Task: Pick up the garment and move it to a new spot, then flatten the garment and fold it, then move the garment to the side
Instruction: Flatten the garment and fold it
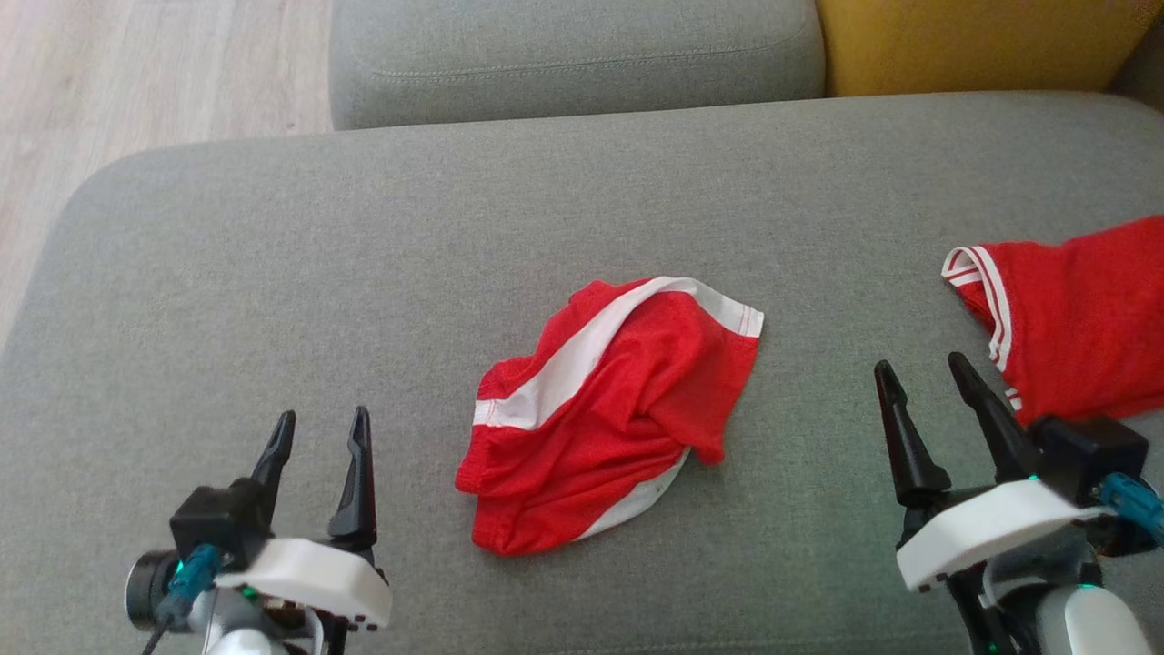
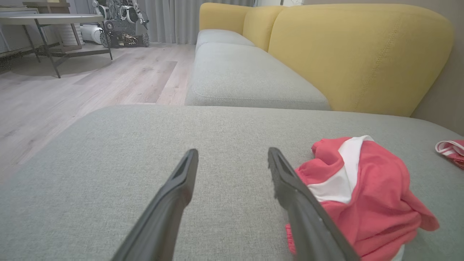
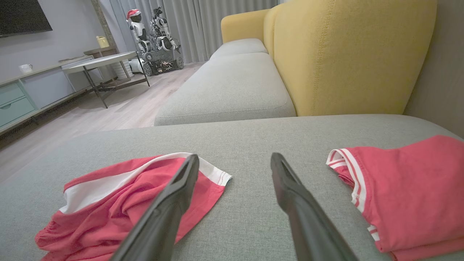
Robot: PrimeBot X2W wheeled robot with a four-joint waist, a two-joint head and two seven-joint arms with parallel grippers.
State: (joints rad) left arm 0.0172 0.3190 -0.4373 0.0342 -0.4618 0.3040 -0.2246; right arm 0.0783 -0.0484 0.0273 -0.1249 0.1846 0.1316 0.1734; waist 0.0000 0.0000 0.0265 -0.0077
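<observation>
Two grippers sit low in the head view and neither holds anything: the left gripper (image 1: 325, 412) is at the lower left and the right gripper (image 1: 921, 362) at the lower right. Each has its dark fingers spread wide, pointing up the frame over bare grey fabric. Between them, at the centre of the frame and apart from both, the garment (image 1: 618, 409) lies in a crumpled heap on the grey sofa seat (image 1: 273, 255). It is red mesh cloth with a broad white band, bunched and lapped over itself, one corner reaching toward the upper right. In the left wrist view it sits just right of that gripper's fingers; in the right wrist view it lies at the lower left. A second red garment (image 1: 1082, 318) with white-striped trim lies at the right edge of the head view, near the right gripper, and looks flatter and neater. Past the seat, a yellow backrest (image 1: 973, 45) shows at the upper right and pale wooden floor (image 1: 136, 73) at the upper left. The task appears to be at its very start: the crumpled garment is not yet grasped, so lifting, moving, flattening, folding and setting it aside all remain.
</observation>
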